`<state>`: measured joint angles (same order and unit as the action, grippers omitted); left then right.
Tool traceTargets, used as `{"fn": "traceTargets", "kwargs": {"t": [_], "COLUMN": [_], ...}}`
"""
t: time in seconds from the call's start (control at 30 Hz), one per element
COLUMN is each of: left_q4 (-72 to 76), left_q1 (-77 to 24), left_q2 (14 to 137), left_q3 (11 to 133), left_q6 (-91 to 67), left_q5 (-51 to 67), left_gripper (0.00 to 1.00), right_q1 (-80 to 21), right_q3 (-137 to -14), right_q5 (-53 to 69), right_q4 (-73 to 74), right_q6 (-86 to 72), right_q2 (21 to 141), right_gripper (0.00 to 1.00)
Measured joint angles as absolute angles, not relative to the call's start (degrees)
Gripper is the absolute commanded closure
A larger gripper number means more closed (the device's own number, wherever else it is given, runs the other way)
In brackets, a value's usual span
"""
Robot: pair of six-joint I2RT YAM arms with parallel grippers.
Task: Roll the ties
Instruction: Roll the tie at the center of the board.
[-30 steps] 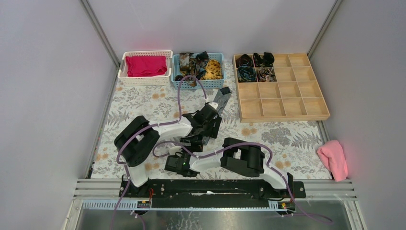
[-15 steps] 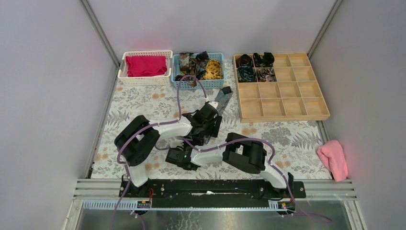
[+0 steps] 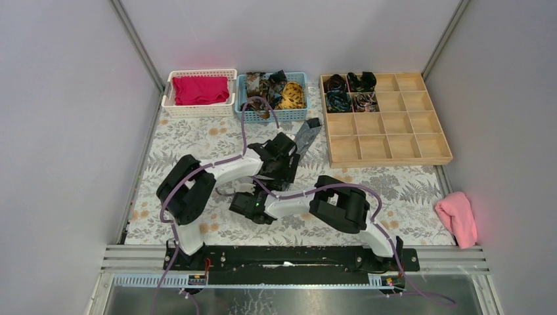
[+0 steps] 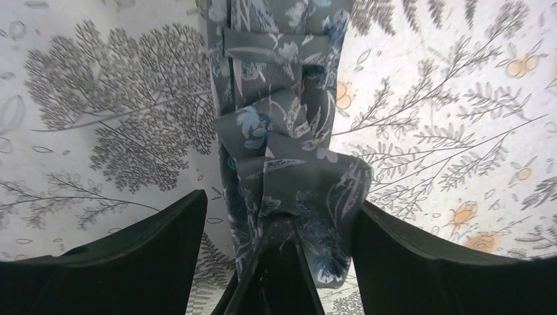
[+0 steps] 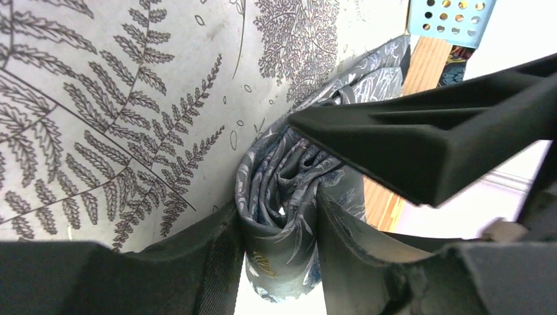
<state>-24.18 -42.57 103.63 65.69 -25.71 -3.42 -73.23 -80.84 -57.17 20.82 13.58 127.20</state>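
My right end effector has just narrowed onto the coiled end of the grey tie mid-surface, pinching it, while my left end effector gapes wide, empty, astride the flat strip, so rolling can continue.

Soft, even light from above fills the overhead view, casting only faint shadows under the arms on the table and a pinkish-red glow on the grey walls at far left and at right. Both wrist views bulge at the edges; the left claw and right claw show as dark, soft-focus masses, while the tie is sharp. The dark claw covers much of the right wrist view's right side.
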Motion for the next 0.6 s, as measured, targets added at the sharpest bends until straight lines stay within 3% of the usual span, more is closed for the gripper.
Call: {"fn": "traceTargets", "kwargs": {"t": [0.4, 0.6], "left_q4": [-29.34, -32.32], "left_q1": [-37.45, -37.47], "left_q2": [102.21, 90.35], "left_q3": [80.71, 80.18], "left_q6": [-24.91, -27.44], "left_q5": [-3.75, -12.62], "left_gripper": [0.15, 0.14], "right_q1": [-71.48, -69.28], "right_q3": [-80.84, -81.01], "right_q5": [-49.3, -39.05], "right_q4": [21.63, 23.22], "right_q6": [13.21, 11.6], "right_q2": [125.29, 121.47], "right_gripper": [0.88, 0.88]}}
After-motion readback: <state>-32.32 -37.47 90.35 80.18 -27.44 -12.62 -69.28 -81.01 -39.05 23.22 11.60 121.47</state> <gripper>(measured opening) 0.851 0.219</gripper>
